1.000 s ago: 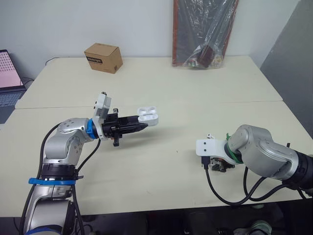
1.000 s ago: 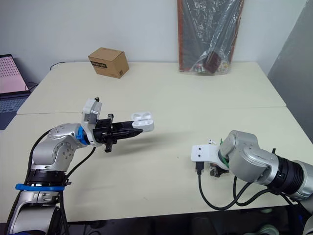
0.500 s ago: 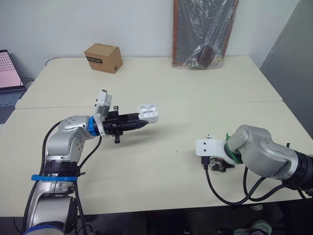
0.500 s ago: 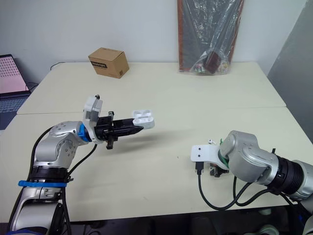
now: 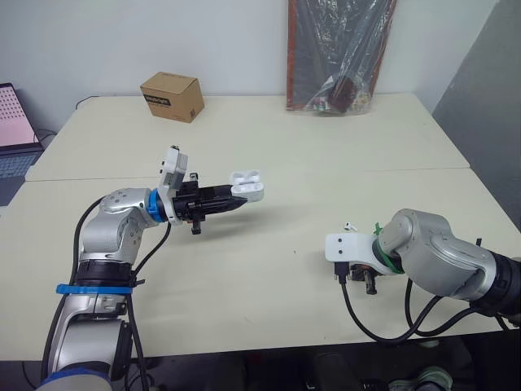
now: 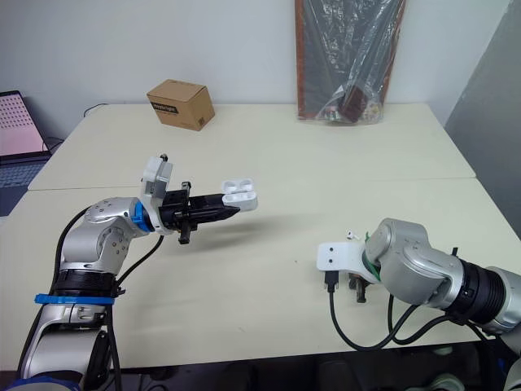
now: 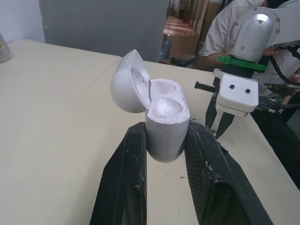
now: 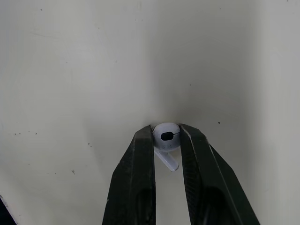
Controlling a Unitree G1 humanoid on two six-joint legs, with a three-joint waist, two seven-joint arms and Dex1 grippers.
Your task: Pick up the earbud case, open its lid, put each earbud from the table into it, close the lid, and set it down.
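The white earbud case (image 5: 247, 188) is held in the air over the left middle of the table, its lid (image 7: 127, 80) tipped open and both wells bare. My left gripper (image 7: 164, 140) is shut on the case's lower body. My right gripper (image 8: 166, 140) points down at the table near the front right and is shut on a white earbud (image 8: 166, 136), whose stem shows between the fingers (image 8: 140, 159). A second small white earbud (image 5: 348, 225) lies on the table just behind the right gripper (image 5: 368, 283).
A cardboard box (image 5: 172, 96) stands at the back left and a black plastic bag (image 5: 338, 53) leans on the wall at the back. A laptop (image 5: 12, 134) sits at the far left. A seam (image 5: 342, 173) crosses the tabletop.
My left arm has shifted the open case slightly. The right gripper has closed, its fingers now showing below the wrist.
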